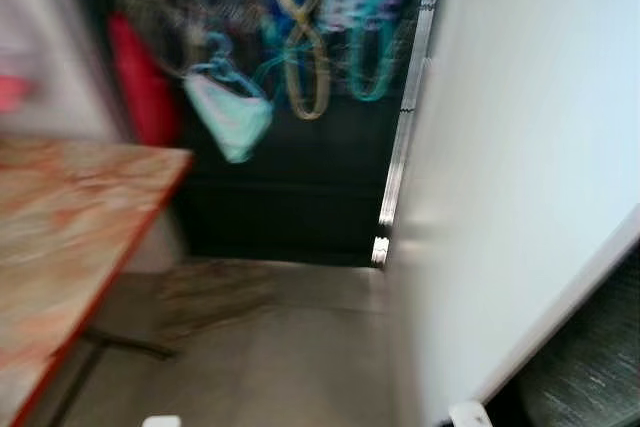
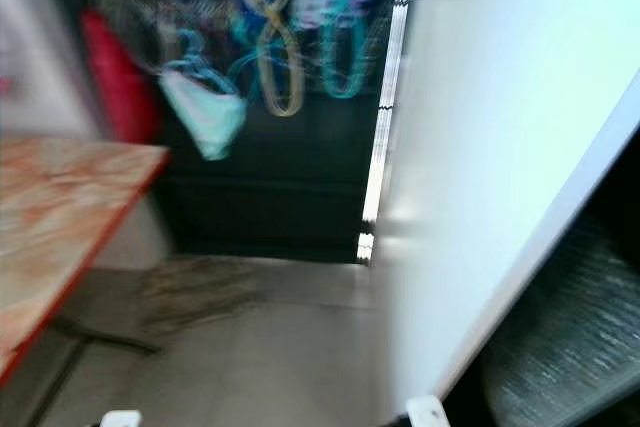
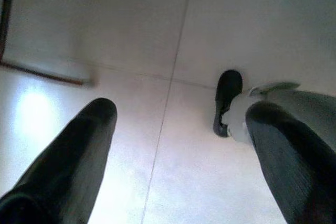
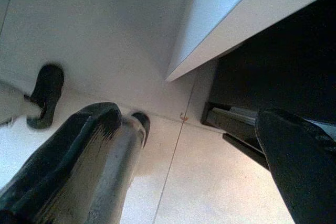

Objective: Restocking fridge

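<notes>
Both our arms hang low over the pale tiled floor (image 3: 157, 30). Our left gripper (image 3: 181, 145) has its two black fingers spread wide with nothing between them; beneath the gap a tile joint runs straight away from us. Beside one of its fingers sits our own dark foot (image 3: 227, 100), resting on the tiles, and farther out past the other finger a thin dark table leg (image 3: 42, 73) lies along the floor.

Our right gripper (image 4: 194, 145) is likewise wide apart and empty. Just beyond its fingertips the lower edge of the white fridge door (image 4: 247, 19) cuts across, with the dark opening of the fridge base (image 4: 278, 82) under it, close to one finger. Another dark foot (image 4: 46, 95) rests on the floor off to the other finger's side.

The head views are blurred. To the right of our arms stands the broad white fridge door (image 1: 520, 167), its edge running down to the floor. To the left is a marbled table (image 1: 70, 237) with a red rim. Between the two a strip of open floor (image 1: 290, 357) leads ahead to a dark wall hung with coloured loops (image 1: 305, 37) and a pale teal bag (image 1: 232, 117).
</notes>
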Tool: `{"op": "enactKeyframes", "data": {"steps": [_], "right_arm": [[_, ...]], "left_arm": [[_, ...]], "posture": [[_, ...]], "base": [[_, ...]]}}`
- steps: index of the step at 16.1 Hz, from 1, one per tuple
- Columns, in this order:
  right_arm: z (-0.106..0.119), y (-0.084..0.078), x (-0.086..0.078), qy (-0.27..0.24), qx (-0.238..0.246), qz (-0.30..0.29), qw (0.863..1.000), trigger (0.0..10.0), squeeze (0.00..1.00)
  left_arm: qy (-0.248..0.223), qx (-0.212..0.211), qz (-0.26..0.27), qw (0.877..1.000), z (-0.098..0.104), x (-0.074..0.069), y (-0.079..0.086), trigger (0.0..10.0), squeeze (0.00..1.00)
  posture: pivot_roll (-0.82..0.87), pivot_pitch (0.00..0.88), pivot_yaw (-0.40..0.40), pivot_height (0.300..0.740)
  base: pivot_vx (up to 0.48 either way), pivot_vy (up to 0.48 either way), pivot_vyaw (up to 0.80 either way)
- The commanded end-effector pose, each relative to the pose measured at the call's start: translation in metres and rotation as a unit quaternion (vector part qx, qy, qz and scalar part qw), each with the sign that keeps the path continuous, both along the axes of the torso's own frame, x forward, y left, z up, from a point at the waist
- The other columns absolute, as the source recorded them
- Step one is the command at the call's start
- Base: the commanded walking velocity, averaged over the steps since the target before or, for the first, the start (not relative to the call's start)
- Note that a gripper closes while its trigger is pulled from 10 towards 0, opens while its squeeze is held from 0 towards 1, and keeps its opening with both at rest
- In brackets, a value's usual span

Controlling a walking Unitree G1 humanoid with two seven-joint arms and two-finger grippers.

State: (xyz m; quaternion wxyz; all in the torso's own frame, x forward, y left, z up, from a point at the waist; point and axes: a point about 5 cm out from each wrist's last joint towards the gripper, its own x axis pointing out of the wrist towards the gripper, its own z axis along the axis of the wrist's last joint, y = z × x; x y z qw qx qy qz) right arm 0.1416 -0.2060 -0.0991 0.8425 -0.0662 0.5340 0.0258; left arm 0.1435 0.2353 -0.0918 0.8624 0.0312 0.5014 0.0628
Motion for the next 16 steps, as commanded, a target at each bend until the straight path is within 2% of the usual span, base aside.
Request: {"op": "enactKeyframes", "data": {"steps": [1,16], "right_arm": [[-0.0012,0.0036,-0.0014,0.005,0.005,0.005,1.000,10.0,0.00],[-0.0017,0.0042,-0.0032,0.013,0.012,0.021,1.000,10.0,0.00]], "left_arm": [[0.005,0.004,0.007,1.000,-0.0002,-0.0030,0.0041,10.0,0.00],[0.006,0.003,0.006,1.000,-0.0001,-0.0030,0.0043,10.0,0.00]], "posture": [[-0.02,0.000,-0.015,0.740],[-0.02,0.000,-0.013,0.740]], "base": [[0.000,0.000,0.80],[0.000,0.000,0.80]]}}
